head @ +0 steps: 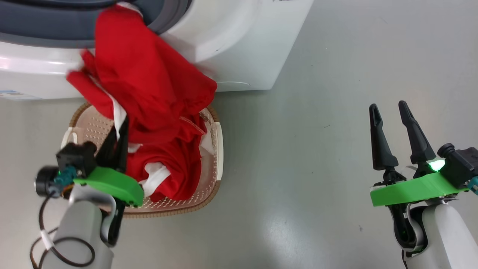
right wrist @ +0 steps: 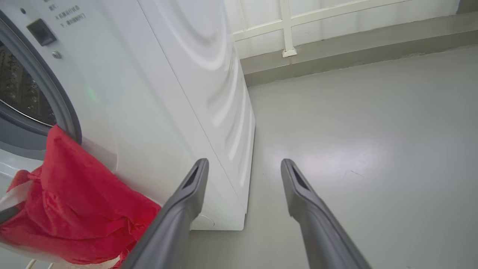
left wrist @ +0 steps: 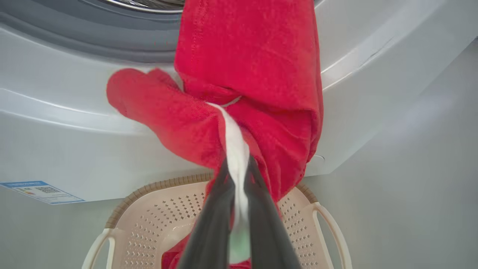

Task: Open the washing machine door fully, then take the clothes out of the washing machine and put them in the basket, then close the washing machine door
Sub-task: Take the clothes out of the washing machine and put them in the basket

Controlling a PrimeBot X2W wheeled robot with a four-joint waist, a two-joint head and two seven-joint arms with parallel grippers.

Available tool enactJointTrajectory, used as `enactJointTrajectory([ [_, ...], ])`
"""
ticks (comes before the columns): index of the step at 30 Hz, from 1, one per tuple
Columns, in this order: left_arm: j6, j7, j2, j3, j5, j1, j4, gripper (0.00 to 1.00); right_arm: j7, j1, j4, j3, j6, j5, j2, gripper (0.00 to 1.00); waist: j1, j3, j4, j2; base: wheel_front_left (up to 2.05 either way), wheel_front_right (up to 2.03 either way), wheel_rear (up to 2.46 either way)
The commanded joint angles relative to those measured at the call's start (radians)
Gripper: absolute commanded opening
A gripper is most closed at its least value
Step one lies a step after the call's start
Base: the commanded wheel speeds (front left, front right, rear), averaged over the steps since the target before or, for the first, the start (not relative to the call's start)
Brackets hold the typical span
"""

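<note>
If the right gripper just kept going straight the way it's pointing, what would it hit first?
Most likely the bare floor. The right gripper, jaws open, points past the side of the washing machine, with floor ahead and a wall beyond. Depth is unclear, so it could brush the machine's lower corner.

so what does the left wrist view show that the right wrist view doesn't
Left wrist: the left gripper shut on the white band of the clothes, above the basket, plus a blue label. Right wrist: the open right gripper, the side panel of the washing machine, a wall. Both: the clothes hanging from the machine's opening.
</note>
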Motion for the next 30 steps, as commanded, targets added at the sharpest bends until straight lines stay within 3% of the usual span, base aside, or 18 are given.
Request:
enactJointTrajectory([
  [1, -0.002, -0.008, 0.029, 0.033, 0.011, 0.030, -0.017, 0.00, -0.006, 0.028, -0.018, 0.029, 0.007, -0.005, 0.002, 1.00, 0.0000, 0.001, 0.000, -0.0001, 0.00, 0.00, 0.00],
  [14, 0.001, -0.008, 0.014, 0.064, 0.026, 0.047, 0.162, 0.00, -0.006, 0.017, -0.023, 0.028, 0.007, -0.004, -0.001, 1.00, 0.0000, 0.033, -0.009, -0.0001, 0.00, 0.00, 0.00],
  [30, -0.002, -0.008, -0.006, 0.073, 0.033, -0.045, 0.329, 0.00, -0.006, 0.003, -0.032, 0.023, 0.007, -0.011, -0.002, 1.00, 0.0000, 0.070, -0.008, -0.0001, 0.00, 0.00, 0.00],
])
